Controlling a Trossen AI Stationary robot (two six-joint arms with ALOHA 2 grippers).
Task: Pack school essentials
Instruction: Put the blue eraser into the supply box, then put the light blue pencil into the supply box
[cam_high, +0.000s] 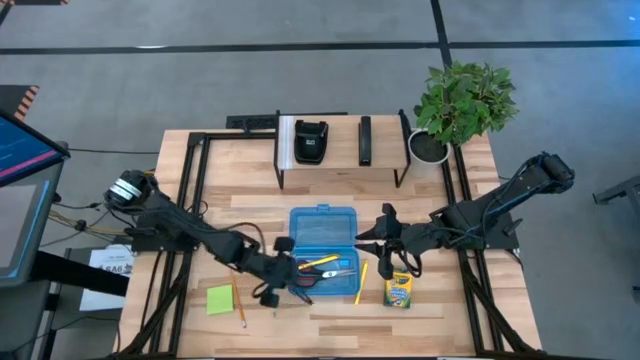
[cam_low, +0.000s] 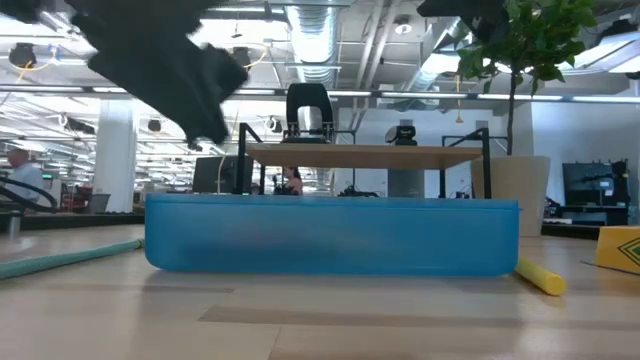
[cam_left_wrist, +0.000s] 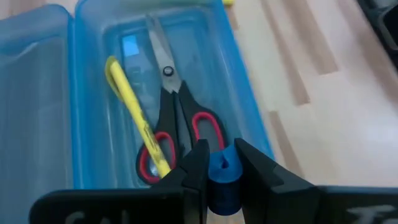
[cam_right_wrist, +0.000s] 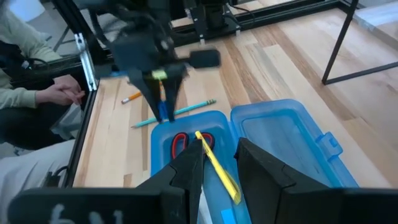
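— Where is the left hand (cam_left_wrist: 221, 163) right now?

— Over the front edge of the blue case (cam_high: 322, 240), at its open tray. Its fingers (cam_left_wrist: 194, 163) are clamped on the blue eraser (cam_left_wrist: 222, 180), which sits just above the tray's near wall, beside the scissors' handles.

— And what is inside the tray?

— The red-handled scissors (cam_left_wrist: 176, 121), blades pointing away from the hand, and a yellow marker (cam_left_wrist: 134, 115) lying along them, touching the handles. A small blue label or bit shows at the tray's far end; I cannot tell what it is.

— The right hand?

— The right hand (cam_right_wrist: 219, 155) hovers at the case's right side, fingers apart, holding nothing. The yellow marker in the tray lies just ahead of it.

— What is left out on the bench (cam_high: 470, 310)?

— A second yellow marker (cam_high: 362, 280) lies just right of the case, and the crayon box (cam_high: 399, 291) is near it toward the front right. The green sticky-note pad (cam_high: 220, 300) sits toward the front left with an orange pencil (cam_high: 239, 305) just beside it. A teal pencil (cam_right_wrist: 177, 112) lies on the left of the case, near the left hand.

— Anything else?

— A potted plant (cam_high: 460, 105) at the back right corner, a wooden shelf (cam_high: 340, 150) with black devices along the back edge, and a person seated (cam_right_wrist: 31, 93) beyond the bench's front side.
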